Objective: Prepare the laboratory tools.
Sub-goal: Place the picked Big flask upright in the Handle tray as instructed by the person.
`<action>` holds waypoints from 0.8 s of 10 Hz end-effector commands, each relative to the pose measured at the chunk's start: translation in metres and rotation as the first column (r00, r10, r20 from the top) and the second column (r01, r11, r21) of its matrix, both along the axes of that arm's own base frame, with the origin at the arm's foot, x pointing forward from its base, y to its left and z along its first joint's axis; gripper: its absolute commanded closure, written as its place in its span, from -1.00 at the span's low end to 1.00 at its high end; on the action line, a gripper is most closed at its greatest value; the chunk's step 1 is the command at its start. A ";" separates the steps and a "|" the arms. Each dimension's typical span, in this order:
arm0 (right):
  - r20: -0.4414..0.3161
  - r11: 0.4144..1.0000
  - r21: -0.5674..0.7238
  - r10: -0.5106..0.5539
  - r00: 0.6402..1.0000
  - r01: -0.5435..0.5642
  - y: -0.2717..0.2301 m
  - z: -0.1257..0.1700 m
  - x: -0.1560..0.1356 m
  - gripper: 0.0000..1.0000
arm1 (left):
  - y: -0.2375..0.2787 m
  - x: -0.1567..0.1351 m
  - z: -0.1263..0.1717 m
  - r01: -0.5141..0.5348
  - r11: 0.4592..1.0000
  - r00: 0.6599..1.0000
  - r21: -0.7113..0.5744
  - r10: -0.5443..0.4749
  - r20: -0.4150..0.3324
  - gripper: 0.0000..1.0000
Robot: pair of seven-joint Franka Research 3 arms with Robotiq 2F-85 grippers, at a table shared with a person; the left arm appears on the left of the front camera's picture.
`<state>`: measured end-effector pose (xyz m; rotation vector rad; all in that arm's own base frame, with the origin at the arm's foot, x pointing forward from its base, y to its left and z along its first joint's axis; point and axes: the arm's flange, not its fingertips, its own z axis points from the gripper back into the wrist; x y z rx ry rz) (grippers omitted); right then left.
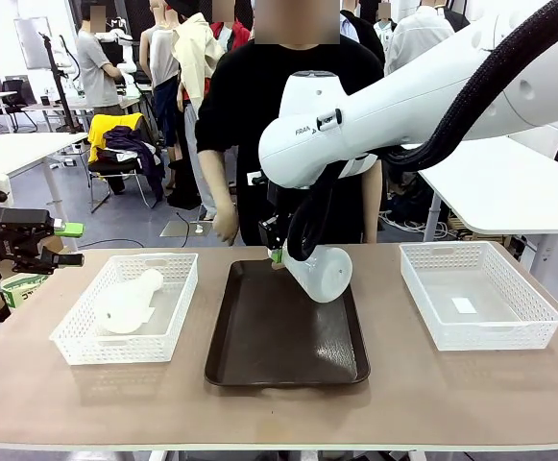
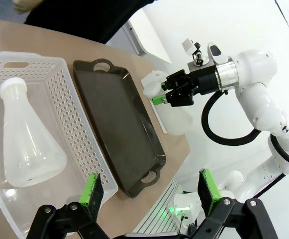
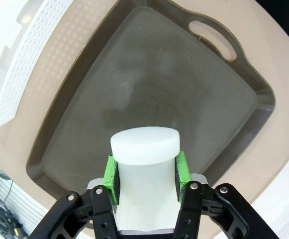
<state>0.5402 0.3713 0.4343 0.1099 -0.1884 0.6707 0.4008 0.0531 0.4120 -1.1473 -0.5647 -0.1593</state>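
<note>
One frosted white flask point(image 1: 319, 274) hangs tilted over the far part of the dark brown tray point(image 1: 279, 336), neck toward the left. My right gripper point(image 1: 277, 252) is shut on that neck. In the right wrist view the neck point(image 3: 144, 149) sits between the green pads point(image 3: 110, 174) of the right gripper point(image 3: 146, 170). A second flask point(image 1: 130, 303) lies on its side in the left white basket point(image 1: 72, 341). My left gripper point(image 1: 72, 244) hovers open and empty off the table's left end. The left wrist view shows the left gripper point(image 2: 149, 194) off to the side of the lying flask point(image 2: 25, 144).
A second white mesh basket point(image 1: 538, 317) stands at the right with a small white slip inside. A person in black stands at the far edge, one hand point(image 1: 226, 226) hanging near the tray's far left corner. The tray's near half is bare.
</note>
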 end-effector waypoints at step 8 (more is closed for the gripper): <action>0.281 0.836 0.296 0.386 0.879 -0.462 -0.024 0.009 0.000 1.00 | 0.002 0.000 0.001 0.005 1.000 1.000 -0.011 -0.005 0.007 -1.00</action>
